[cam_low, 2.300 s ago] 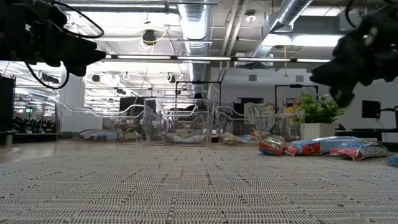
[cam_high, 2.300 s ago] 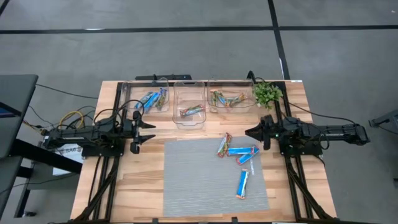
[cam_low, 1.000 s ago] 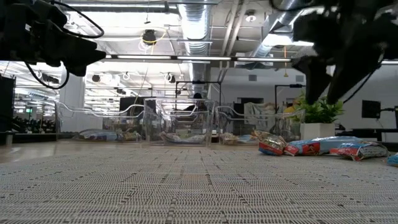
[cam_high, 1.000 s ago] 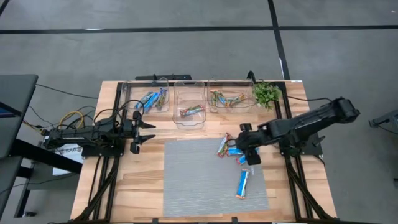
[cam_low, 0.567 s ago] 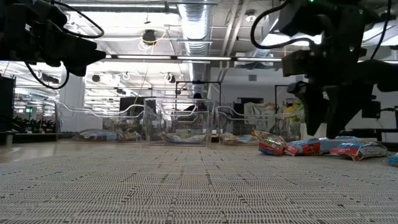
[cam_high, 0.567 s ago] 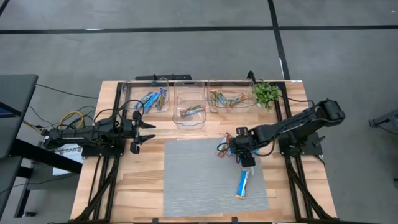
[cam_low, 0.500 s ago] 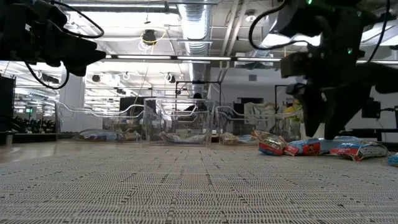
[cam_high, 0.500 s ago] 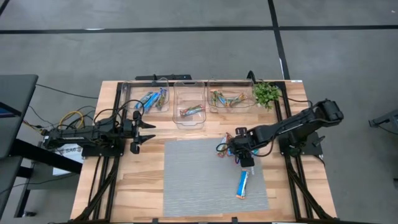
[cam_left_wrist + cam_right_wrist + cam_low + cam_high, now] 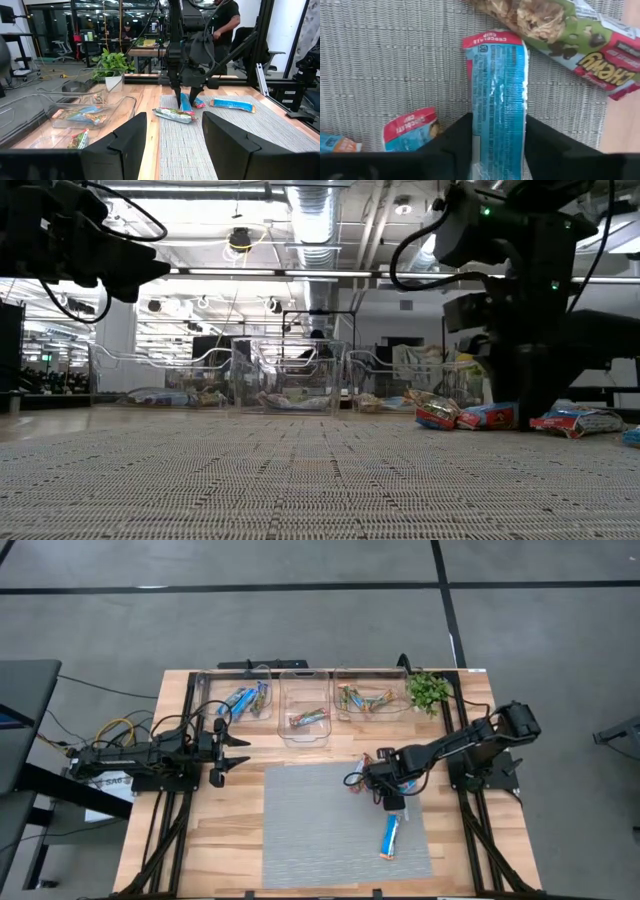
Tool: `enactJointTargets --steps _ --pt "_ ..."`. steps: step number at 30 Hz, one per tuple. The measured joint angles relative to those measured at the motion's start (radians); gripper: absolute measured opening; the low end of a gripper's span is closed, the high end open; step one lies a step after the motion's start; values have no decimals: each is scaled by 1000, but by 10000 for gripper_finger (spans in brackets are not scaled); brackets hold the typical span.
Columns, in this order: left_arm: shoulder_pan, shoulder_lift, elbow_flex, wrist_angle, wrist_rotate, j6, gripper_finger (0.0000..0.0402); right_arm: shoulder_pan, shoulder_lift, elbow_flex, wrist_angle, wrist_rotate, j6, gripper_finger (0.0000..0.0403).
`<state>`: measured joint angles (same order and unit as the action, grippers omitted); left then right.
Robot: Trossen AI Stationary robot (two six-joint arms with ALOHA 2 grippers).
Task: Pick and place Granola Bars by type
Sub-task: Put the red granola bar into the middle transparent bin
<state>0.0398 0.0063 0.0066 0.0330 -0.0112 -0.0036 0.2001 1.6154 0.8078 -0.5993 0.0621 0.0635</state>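
Right gripper (image 9: 497, 145) part open, straddling the blue bar (image 9: 499, 95) between its fingers (light, crinkly, slippery wrapper); pinch mid-length.

High view: looks straight down from well above, taking in the whole table (image 9: 230, 840), both arms and the floor around.

Low view: sits at mat level on the grey mat (image 9: 300, 480), facing level across it toward the clear bins (image 9: 290, 385) and the room behind.

Left wrist view: looks along the table from the left side past its own dark fingers (image 9: 127, 145), toward the right hand (image 9: 186, 87); it shares the bins, the plant (image 9: 112, 62) and the mat with the high and low views.

Right wrist view: points down, very near the mat, filled by a blue bar (image 9: 500, 107).
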Motion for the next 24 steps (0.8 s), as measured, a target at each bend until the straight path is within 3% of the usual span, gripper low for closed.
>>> enactJointTargets --steps 10,16,24 --pt "0 0 0 0 0 0 185 -24 -110 -2 13 -12 53 19" --pt "0 0 0 0 0 0 185 -83 -277 -2 104 -21 147 23" --pt "0 0 0 0 0 0 185 -243 -443 -2 583 -44 288 42"
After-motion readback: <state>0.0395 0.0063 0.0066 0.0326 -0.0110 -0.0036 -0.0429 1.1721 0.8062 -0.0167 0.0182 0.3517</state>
